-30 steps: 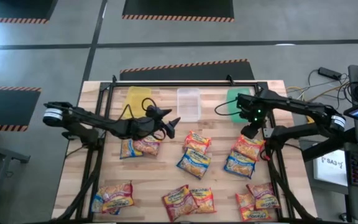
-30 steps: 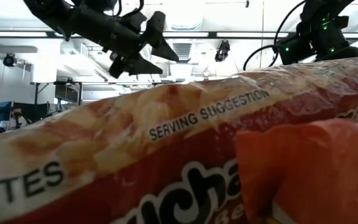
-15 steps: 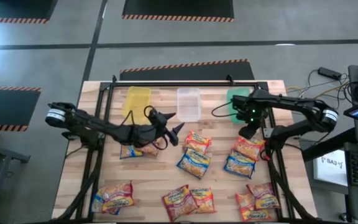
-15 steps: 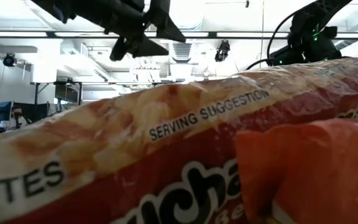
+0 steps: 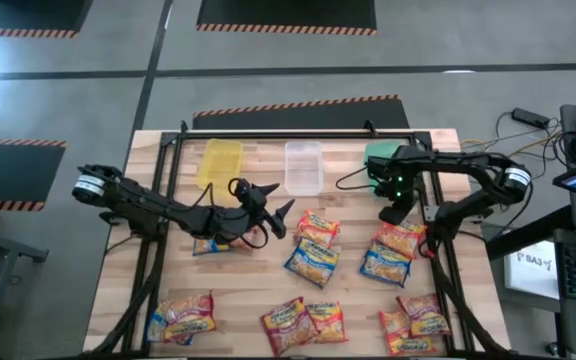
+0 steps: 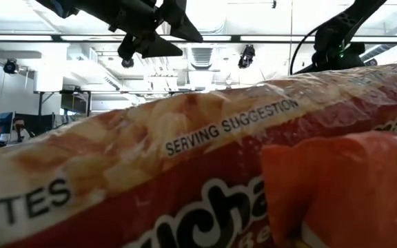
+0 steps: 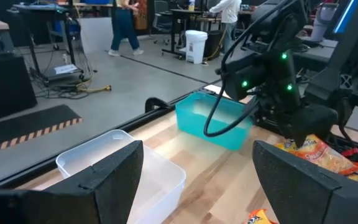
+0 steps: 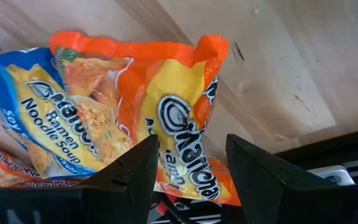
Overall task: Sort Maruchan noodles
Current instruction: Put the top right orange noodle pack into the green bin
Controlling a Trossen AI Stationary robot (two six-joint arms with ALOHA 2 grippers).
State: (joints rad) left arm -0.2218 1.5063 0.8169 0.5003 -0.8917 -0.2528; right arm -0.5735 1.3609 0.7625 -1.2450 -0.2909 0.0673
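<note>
Several Maruchan noodle packets lie flat on the wooden table (image 5: 148,250), in orange, red and blue-and-yellow. My left gripper (image 5: 278,202) hangs open above the table's middle and points toward the right side, with nothing between its fingers (image 7: 114,180). A packet (image 5: 213,241) lies under its arm. My right gripper (image 5: 395,213) stands open and points steeply down, just above the far end of an orange packet (image 8: 173,118). That packet overlaps a blue-and-yellow one (image 8: 48,118). Neither gripper touches anything.
Three bins stand along the far edge: yellow (image 5: 218,162), clear (image 5: 304,167), green (image 5: 380,160). More packets lie mid-table (image 5: 313,245) and along the near edge (image 5: 181,318), (image 5: 303,323), (image 5: 416,322). One packet (image 6: 185,172) fills the low view. People walk in the room behind.
My left gripper has risen, swung a little toward the table's near right and rolled about its own axis, still open. My right gripper has come down toward the orange packet and shifted slightly toward the table's left, still open. No packet has moved.
</note>
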